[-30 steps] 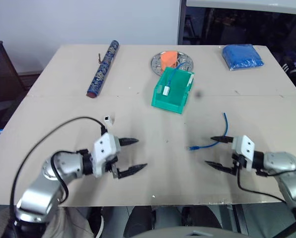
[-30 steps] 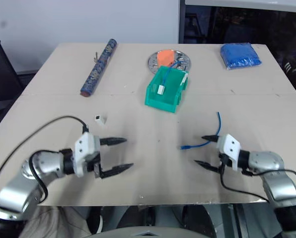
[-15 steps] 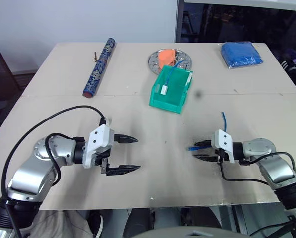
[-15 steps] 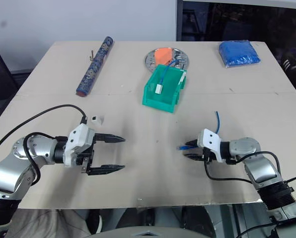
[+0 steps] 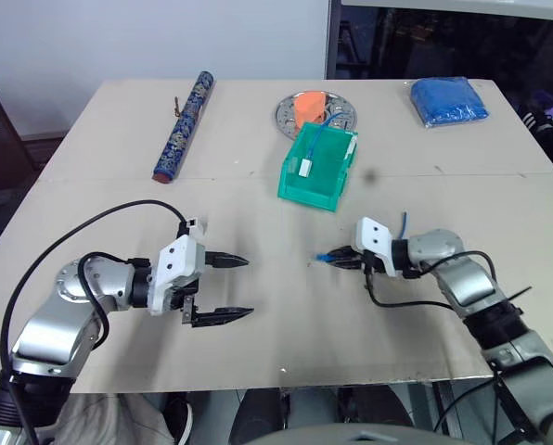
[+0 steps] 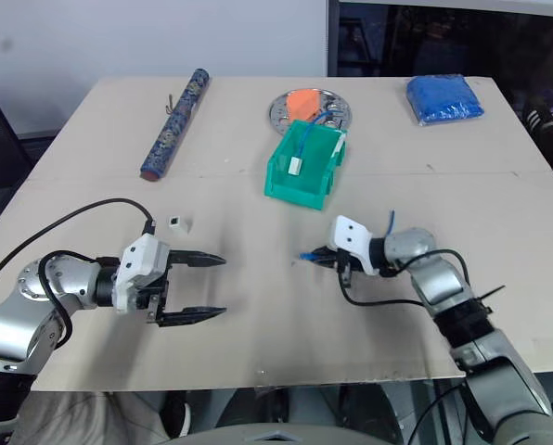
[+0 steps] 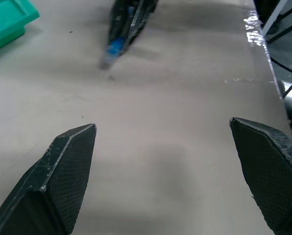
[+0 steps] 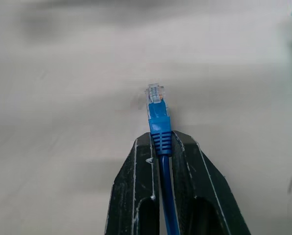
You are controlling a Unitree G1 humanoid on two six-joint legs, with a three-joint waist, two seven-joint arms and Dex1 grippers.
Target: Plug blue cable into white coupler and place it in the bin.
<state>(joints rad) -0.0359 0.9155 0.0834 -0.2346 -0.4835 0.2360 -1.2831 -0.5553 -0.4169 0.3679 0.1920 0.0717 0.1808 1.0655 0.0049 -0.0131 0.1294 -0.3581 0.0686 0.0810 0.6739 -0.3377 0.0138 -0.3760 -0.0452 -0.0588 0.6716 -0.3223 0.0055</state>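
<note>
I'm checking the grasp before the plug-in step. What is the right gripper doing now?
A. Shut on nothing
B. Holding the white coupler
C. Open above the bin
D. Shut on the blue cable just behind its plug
D: the right gripper has its jaws closed on the blue cable, with the clear plug sticking out ahead of the tips.

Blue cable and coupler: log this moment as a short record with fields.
blue cable: clamped just behind its clear plug, plug poking out past the fingertips
right gripper: shut on the cable, pointing toward the left gripper
left gripper: open, holding nothing
white coupler: loose on the table, beside the left gripper
bin: mid-table, already holding another cable with a white coupler
</note>
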